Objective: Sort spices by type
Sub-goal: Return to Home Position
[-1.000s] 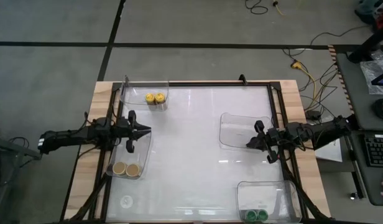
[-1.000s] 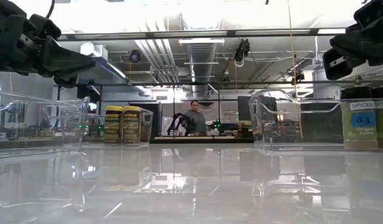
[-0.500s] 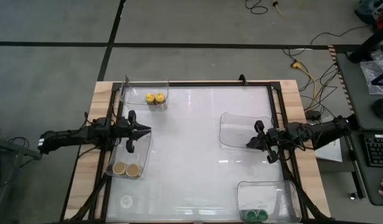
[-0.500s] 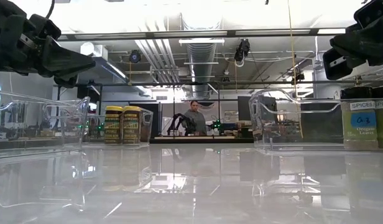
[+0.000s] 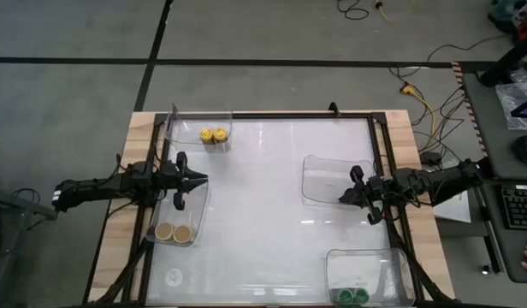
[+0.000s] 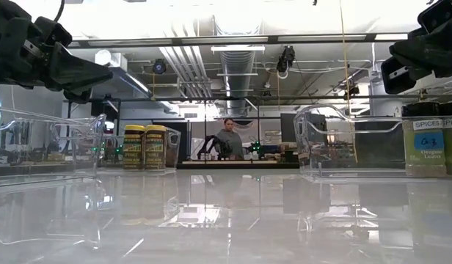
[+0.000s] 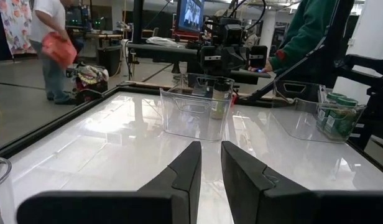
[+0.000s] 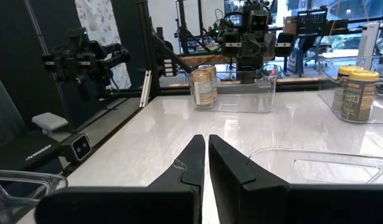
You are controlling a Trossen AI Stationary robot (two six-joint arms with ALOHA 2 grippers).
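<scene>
Both arms hover level above the white table [image 5: 263,214], holding nothing. My left gripper [image 5: 202,180] [image 7: 211,146] is slightly open over the far end of a clear tray [image 5: 180,214]. That tray holds two tan-lidded spice jars [image 5: 174,232] [image 8: 204,86], standing upright. My right gripper [image 5: 341,198] [image 8: 206,138] is shut over the right-hand clear tray [image 5: 325,178]. Two yellow-lidded jars [image 5: 212,134] [image 6: 145,147] stand in the far-left tray [image 5: 195,128]. Two green-lidded jars [image 5: 352,296] [image 7: 331,115] stand in the near-right tray [image 5: 366,269]. In the low view two dark-lidded jars stand at the tray below my right arm.
A black frame [image 5: 379,171] runs round the table top, with wooden boards outside it. The middle of the table between the trays is bare. People [image 6: 228,138] stand in the room beyond the far edge.
</scene>
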